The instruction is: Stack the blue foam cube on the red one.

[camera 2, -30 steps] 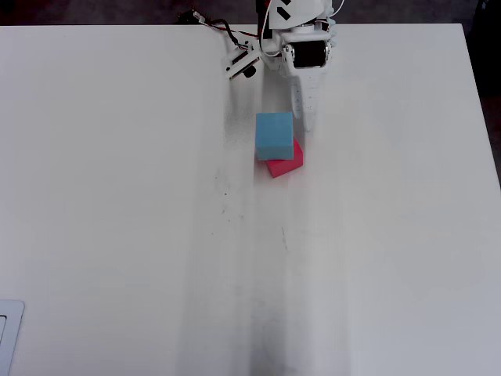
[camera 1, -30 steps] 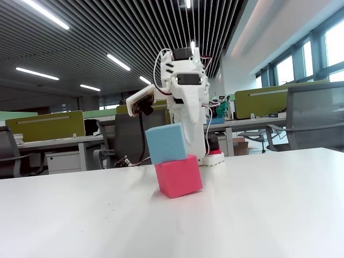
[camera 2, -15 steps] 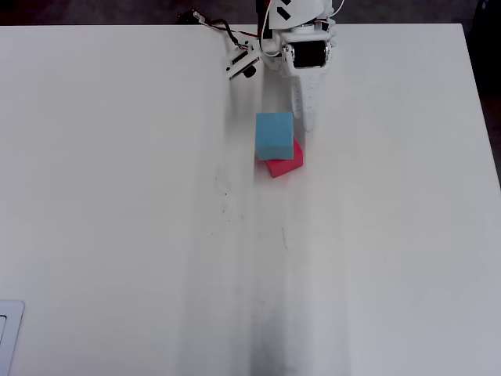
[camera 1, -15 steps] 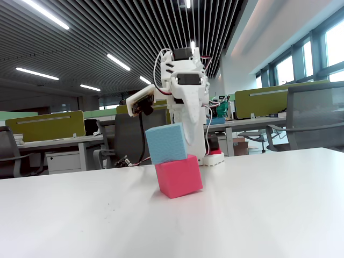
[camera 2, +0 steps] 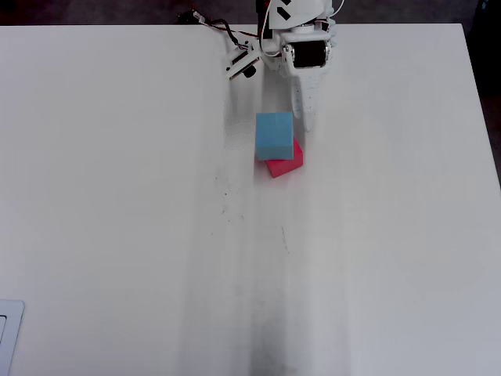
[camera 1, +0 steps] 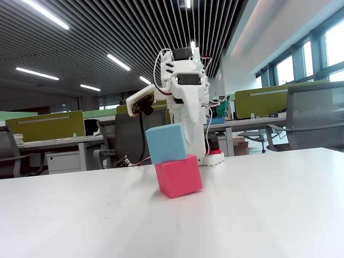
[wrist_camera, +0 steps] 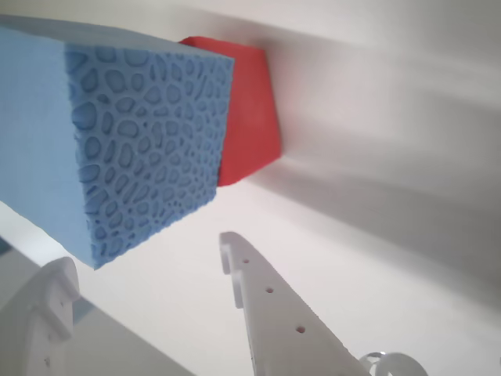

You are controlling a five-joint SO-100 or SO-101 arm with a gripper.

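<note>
You see the sky-blue cube (camera 1: 166, 143) sitting on the pinkish-red cube (camera 1: 179, 176), offset toward the left in the fixed view; the red one rests flat on the bench, slightly turned.

The arm (camera 1: 185, 97) is white printed plastic with black servo blocks, looping white and red cables, a red base part (camera 1: 214, 152), and a tool (wrist_camera: 149, 294) with flat white fingers (wrist_camera: 274, 313) dotted with small holes.
</note>
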